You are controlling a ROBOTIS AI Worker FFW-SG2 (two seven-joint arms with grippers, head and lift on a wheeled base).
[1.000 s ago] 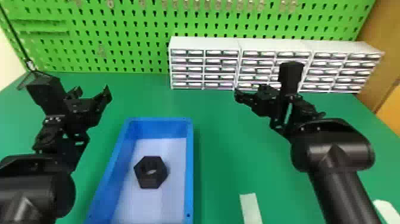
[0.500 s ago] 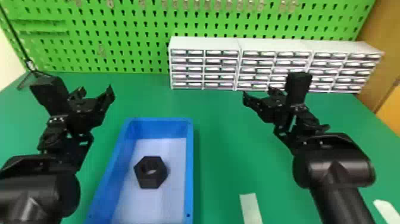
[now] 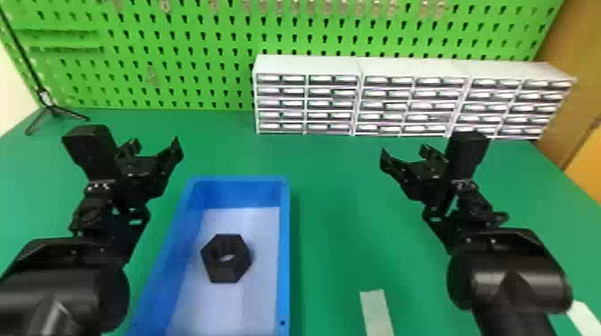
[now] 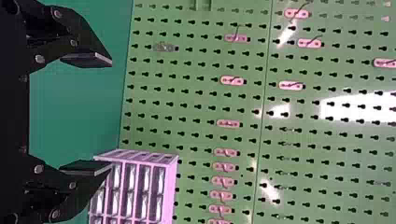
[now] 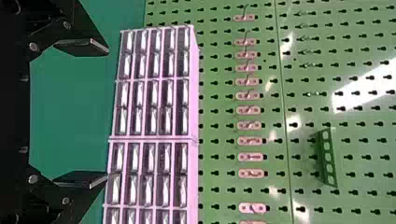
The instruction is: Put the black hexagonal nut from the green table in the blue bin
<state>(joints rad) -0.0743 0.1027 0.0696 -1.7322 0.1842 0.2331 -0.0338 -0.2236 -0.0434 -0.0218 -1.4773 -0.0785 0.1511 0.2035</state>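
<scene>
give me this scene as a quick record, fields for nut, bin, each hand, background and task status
nut: black hexagonal nut, flat inside the bin, hole up
bin: blue bin, on the green table
left hand: open, empty, left of the bin
right hand: open, empty, right of the bin
background: white drawer units, green pegboard
task status: nut in bin, looks done

head view: bright, fairly even light over the bench (image 3: 340, 201) | soft shade along the right wall of the blue bin (image 3: 285, 250) | white glints on the drawer fronts (image 3: 281, 103) at the bench's far edge | wrist views: hard white glare patches and smaller streaks on the pegboard (image 4: 187, 112) | light source unclear
</scene>
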